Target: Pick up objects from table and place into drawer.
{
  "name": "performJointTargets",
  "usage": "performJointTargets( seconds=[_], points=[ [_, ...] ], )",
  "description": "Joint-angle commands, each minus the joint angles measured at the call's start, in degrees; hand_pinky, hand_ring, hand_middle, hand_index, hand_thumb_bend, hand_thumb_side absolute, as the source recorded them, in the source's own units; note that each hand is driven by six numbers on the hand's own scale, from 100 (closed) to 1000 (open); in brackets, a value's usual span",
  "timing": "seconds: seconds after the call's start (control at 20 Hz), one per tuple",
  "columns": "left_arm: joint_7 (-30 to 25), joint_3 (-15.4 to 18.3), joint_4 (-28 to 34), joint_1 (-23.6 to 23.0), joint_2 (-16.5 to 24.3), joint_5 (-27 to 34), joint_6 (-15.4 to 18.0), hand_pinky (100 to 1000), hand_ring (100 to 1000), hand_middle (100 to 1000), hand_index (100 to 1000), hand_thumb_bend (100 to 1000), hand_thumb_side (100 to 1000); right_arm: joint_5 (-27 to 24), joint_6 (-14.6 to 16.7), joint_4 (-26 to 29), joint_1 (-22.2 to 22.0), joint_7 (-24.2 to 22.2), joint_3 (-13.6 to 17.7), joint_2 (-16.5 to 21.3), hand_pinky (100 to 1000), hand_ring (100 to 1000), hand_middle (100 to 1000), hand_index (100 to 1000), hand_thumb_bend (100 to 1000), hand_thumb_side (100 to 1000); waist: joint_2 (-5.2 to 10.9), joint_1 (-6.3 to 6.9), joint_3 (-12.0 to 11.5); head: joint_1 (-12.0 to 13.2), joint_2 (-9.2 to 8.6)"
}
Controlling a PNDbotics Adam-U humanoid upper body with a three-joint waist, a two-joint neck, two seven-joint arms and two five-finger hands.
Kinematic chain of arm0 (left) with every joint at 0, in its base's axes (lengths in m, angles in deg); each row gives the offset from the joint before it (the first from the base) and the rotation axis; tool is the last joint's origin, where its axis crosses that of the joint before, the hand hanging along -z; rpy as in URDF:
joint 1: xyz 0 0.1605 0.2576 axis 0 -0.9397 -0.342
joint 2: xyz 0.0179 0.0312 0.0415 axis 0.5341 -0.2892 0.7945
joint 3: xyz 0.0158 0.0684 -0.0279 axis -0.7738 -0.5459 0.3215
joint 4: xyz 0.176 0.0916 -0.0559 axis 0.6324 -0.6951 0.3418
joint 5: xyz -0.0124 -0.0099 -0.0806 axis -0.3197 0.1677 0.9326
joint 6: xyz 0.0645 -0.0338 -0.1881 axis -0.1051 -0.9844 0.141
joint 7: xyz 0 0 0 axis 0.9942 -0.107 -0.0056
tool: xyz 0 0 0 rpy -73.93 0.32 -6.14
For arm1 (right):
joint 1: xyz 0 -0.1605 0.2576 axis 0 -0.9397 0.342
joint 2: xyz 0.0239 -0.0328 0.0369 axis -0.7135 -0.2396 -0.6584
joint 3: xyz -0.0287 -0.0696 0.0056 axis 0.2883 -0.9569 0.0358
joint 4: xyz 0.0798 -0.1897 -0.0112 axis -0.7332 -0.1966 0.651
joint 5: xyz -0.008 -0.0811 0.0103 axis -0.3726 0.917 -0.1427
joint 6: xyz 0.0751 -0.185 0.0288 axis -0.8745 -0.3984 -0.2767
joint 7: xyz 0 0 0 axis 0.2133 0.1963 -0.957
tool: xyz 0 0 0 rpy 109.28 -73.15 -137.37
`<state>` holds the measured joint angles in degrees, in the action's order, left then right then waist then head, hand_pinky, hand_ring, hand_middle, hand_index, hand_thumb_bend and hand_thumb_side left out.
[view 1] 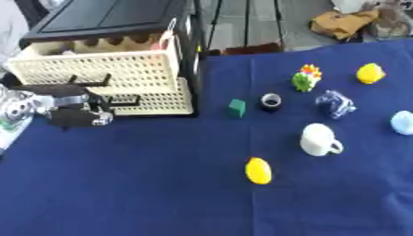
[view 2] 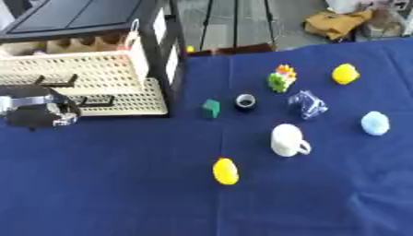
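The upper drawer (view 1: 97,67) of the cream, perforated drawer unit (view 1: 149,99) at the far left stands pulled out, its front tipped toward me. The robot's left hand (view 1: 77,110) sits right at its dark handles, just in front of the lower drawer front; I cannot tell whether its fingers are curled or straight. The right hand shows in neither view.

The things to be stowed all lie untouched on the blue tablecloth (view 1: 145,184), well to the right: a yellow lemon-like piece (view 1: 258,170) nearest, a white mug (view 1: 320,139) beyond it, then a green block (view 1: 236,108), a small dark ring (view 1: 271,101), a crumpled bluish wrapper (view 1: 334,103), a spiky green-and-orange toy (view 1: 306,77), a yellow ball-like thing (view 1: 369,73) and a pale blue one (view 1: 403,122) at the right edge.

To my eye the drawer-opening step is in hand, with nothing placed yet. The next move calls for a reach to one object, likely the green block as closest to the drawer.
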<state>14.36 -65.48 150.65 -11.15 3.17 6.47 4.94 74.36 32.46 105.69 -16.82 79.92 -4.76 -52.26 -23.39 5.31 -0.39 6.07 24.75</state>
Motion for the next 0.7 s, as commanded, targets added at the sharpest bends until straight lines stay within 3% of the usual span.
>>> performJointTargets(
  seconds=[0.05, 0.25, 0.7],
  points=[
    [-0.5, 0.9, -1.2, 1.5, 0.8, -0.8, -0.2, 142, 336, 681, 876, 100, 1000, -0.6, 0.1, 0.8, 0.3, -0.2, 0.2, 0.5, 541, 644, 550, 687, 100, 884, 0.98, -0.04, 0.2, 0.5, -0.83],
    [-0.5, 1.2, -3.4, 2.3, -0.1, 0.3, 0.4, 129, 330, 663, 876, 100, 1000, -0.5, 0.0, 0.8, 0.1, -0.3, 0.3, 0.4, 541, 644, 548, 684, 100, 884, 0.83, 0.01, 0.6, 0.8, -1.23],
    [1.4, 2.7, -6.7, 4.2, -1.6, 2.2, -1.8, 100, 311, 627, 864, 100, 1000, -0.4, -0.4, 0.8, 0.0, -0.4, 0.3, 0.0, 541, 641, 544, 680, 100, 886, 0.56, 0.22, 1.2, 1.2, -1.77]
  ],
)
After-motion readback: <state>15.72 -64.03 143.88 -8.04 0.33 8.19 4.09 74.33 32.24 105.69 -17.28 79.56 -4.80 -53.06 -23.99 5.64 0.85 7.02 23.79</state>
